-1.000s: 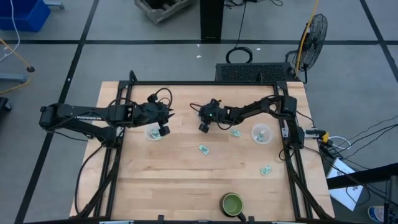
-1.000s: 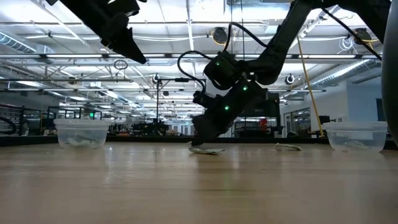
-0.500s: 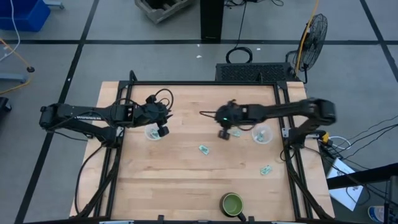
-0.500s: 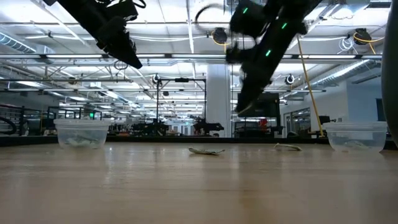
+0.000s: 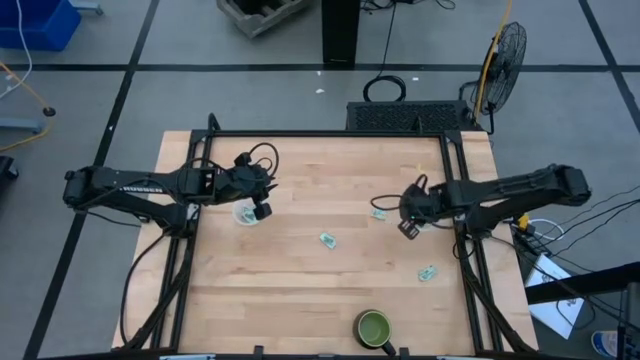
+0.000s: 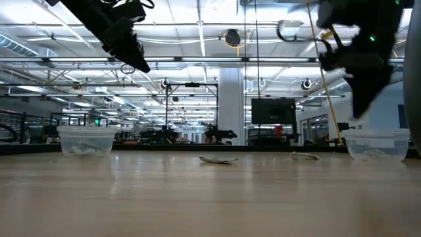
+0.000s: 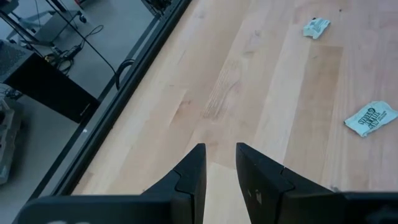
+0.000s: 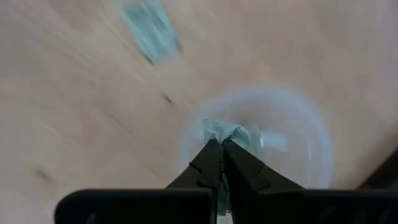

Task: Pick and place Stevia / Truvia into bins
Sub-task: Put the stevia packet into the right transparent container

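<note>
The table (image 5: 300, 280) is pale wood in long planks, smooth, with a soft satin sheen and fine grain. The sachets (image 7: 370, 118) look like thin matt paper, slightly crumpled, printed green and white. The two cups (image 6: 86, 139) are thin translucent plastic, cloudy and faintly glossy. The left gripper (image 7: 219, 169) has fingers (image 7: 191, 177) of dark matt plastic, as does the right gripper (image 8: 221, 152)

White lettering ran along the left arm (image 5: 130, 185) in the high view but was too small to read. A sachet (image 7: 370, 118) on the worktop (image 7: 273, 93) carried dark print, also illegible
</note>
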Tool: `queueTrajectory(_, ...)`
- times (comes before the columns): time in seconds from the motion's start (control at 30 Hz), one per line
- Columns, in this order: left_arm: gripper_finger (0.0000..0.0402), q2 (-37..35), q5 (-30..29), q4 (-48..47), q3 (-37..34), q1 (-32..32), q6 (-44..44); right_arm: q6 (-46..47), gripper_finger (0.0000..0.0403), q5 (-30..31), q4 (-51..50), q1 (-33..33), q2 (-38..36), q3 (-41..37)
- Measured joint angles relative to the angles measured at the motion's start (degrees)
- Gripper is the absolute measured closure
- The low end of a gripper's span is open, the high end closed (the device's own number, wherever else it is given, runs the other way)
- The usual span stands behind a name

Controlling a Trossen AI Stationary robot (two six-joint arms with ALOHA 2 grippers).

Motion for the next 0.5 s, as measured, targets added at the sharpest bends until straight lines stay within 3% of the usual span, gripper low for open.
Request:
queueTrajectory(0.1, 0.0307, 0.0, 0.0, 0.0, 0.0, 0.01, 0.01, 1.95, 0.0397, -2.0, 2.48, 0.0, -1.39, -5.09)
queueTrajectory(0.33, 0.0307, 0.0, 0.0, 0.0, 0.0, 0.01, -0.38, -1.8, 0.0393, 1.32, 3.7, 0.15, -1.64, -8.19)
queueTrajectory(0.5, 0.0307, 0.0, -0.01, -0.02, 0.0, 0.0, -1.6, -4.17, 0.0356, 0.7, 4.11, 0.22, -1.64, -8.19)
